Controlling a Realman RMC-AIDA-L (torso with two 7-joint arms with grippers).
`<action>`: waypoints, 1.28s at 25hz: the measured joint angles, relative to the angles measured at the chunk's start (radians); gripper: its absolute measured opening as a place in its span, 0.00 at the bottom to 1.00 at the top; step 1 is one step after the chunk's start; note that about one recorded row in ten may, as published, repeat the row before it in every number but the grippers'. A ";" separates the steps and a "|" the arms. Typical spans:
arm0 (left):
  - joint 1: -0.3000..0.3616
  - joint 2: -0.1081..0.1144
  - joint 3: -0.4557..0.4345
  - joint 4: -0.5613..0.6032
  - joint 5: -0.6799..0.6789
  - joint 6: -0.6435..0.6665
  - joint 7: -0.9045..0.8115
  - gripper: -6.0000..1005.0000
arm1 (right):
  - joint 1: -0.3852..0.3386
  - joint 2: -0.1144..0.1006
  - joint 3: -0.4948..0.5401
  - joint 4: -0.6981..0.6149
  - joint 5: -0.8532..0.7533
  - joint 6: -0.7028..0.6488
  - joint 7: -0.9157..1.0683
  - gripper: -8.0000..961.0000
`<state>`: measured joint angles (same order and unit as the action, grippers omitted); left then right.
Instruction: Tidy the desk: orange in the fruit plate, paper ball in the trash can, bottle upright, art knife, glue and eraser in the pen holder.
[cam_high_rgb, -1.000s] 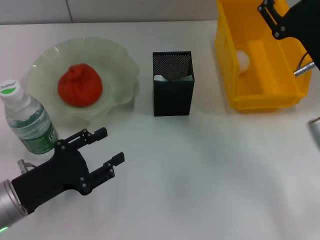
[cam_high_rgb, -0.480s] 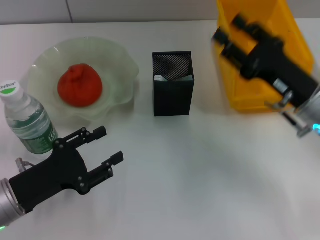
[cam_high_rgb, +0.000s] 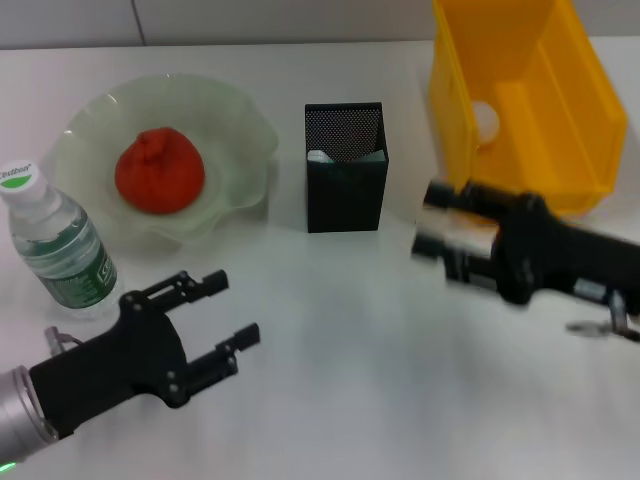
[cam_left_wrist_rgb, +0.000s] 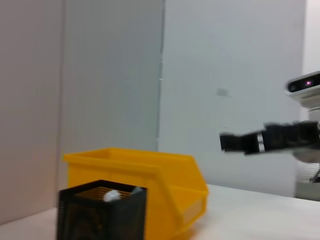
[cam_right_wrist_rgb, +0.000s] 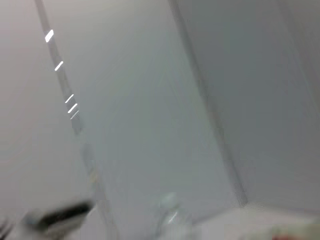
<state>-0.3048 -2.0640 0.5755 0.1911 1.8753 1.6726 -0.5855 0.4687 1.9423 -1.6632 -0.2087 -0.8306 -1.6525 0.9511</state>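
Your head view lists the whole desk (cam_high_rgb: 330, 330): the orange (cam_high_rgb: 159, 171), red-orange and round with a puckered knob, sits in the fruit plate (cam_high_rgb: 240, 130), a pale-green translucent bowl with a ruffled rim; the bottle (cam_high_rgb: 55, 240), clear plastic with a green label and white cap, stands upright just beside that bowl on its near left side; the pen holder (cam_high_rgb: 345, 165), a square black mesh box, stands at centre with pale items showing over its rim; the trash can (cam_high_rgb: 520, 100), bright yellow smooth plastic with sloped walls, stands to its right, with the white paper ball (cam_high_rgb: 484, 120) inside against the near-left wall. Your left gripper (cam_high_rgb: 232, 312) hovers low over bare desk in front of the bottle, fingers spread apart, holding nothing. Your right gripper (cam_high_rgb: 432, 222) is smeared, near the front of the trash can; whether its fingers are open you cannot tell. Your left wrist view adds a side-on look: pen holder (cam_left_wrist_rgb: 101, 212) in front of trash can (cam_left_wrist_rgb: 150, 175), a white wad poking above the mesh, and the right gripper (cam_left_wrist_rgb: 226, 142) in the air beyond. Your right wrist view gives mostly a blurred grey wall.
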 joint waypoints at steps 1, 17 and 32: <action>-0.003 0.000 0.009 0.001 0.000 0.001 -0.008 0.64 | 0.000 0.000 0.000 0.000 0.000 0.000 0.000 0.65; -0.036 0.002 0.099 0.042 0.025 0.001 -0.157 0.77 | 0.043 -0.028 0.004 -0.011 -0.291 0.055 -0.049 0.86; -0.039 0.001 0.154 0.071 0.024 0.000 -0.176 0.79 | 0.047 -0.026 0.003 -0.023 -0.309 0.065 -0.051 0.86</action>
<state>-0.3437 -2.0630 0.7295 0.2625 1.8991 1.6726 -0.7614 0.5153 1.9161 -1.6598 -0.2317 -1.1391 -1.5875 0.9003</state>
